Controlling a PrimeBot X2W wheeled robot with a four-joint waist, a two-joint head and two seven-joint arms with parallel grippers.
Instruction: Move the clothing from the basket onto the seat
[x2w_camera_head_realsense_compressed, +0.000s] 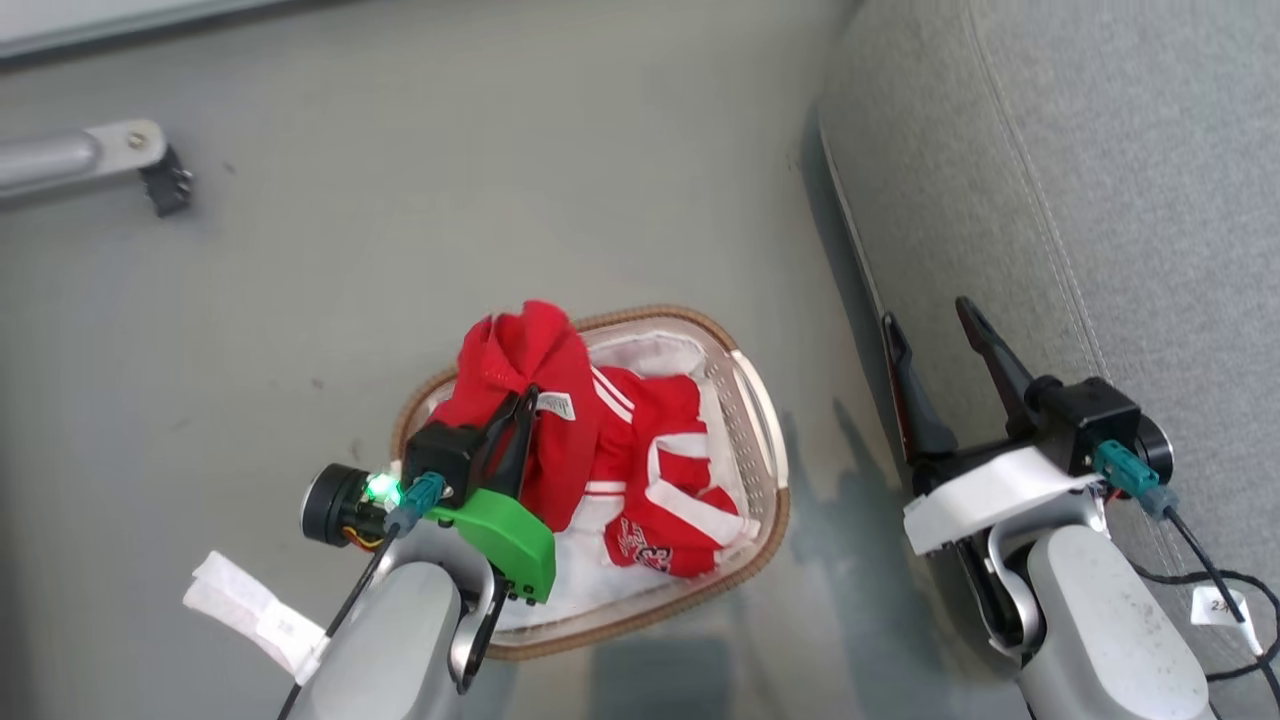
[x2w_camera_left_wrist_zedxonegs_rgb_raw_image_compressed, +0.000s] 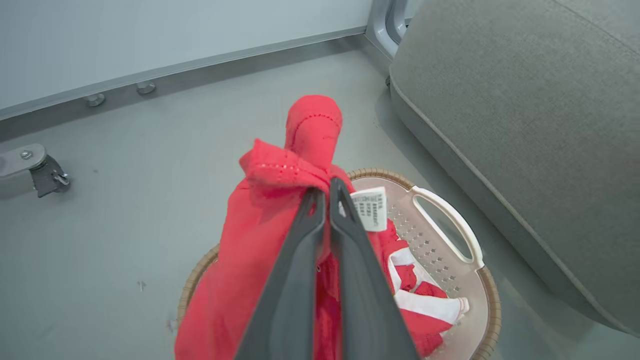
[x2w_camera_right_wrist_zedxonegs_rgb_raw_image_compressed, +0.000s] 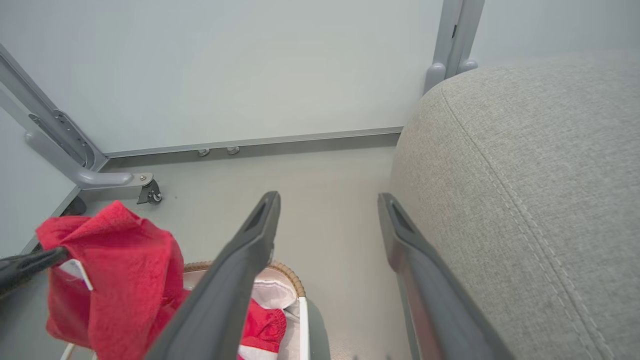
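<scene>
Grey floor (x2w_camera_head_realsense_compressed: 500, 150) runs across the head view, with a metal frame leg (x2w_camera_head_realsense_compressed: 90, 155) at the far left. You see the basket (x2w_camera_head_realsense_compressed: 762, 400) standing on that floor near the middle. The seat (x2w_camera_head_realsense_compressed: 1100, 150) rises along the right, close to the basket but not touching it. Your left gripper (x2w_camera_head_realsense_compressed: 528, 393) sits over the basket's left half, fingers pressed together on a red jersey (x2w_camera_head_realsense_compressed: 530, 350). That jersey stands bunched above the rim, its white label (x2w_camera_head_realsense_compressed: 556, 404) just beside the fingers. The other jersey (x2w_camera_head_realsense_compressed: 670, 480) lies crumpled inside the basket on the white sheet (x2w_camera_head_realsense_compressed: 650, 350), with white lettering at its near end. Your right gripper (x2w_camera_head_realsense_compressed: 927, 312) hangs between basket and seat, fingers spread and holding nothing.

Through the left wrist view you look along the two dark fingers, closed tip to tip on the red jersey. Fabric bulges past the tips and drapes down on the left. The label hangs just right of the tips. One handle loop (x2w_camera_left_wrist_zedxonegs_rgb_raw_image_compressed: 450, 222) of the basket shows to the right, with the seat beyond it.

Through the right wrist view a pale wall (x2w_camera_right_wrist_zedxonegs_rgb_raw_image_compressed: 250, 75) stands at the back. Your right gripper's fingers are wide apart, with bare floor between them and the seat close on the right. At the left the red jersey hangs from the left gripper's tip, above the basket. You cannot tell whether its lower end is clear of the rim.
</scene>
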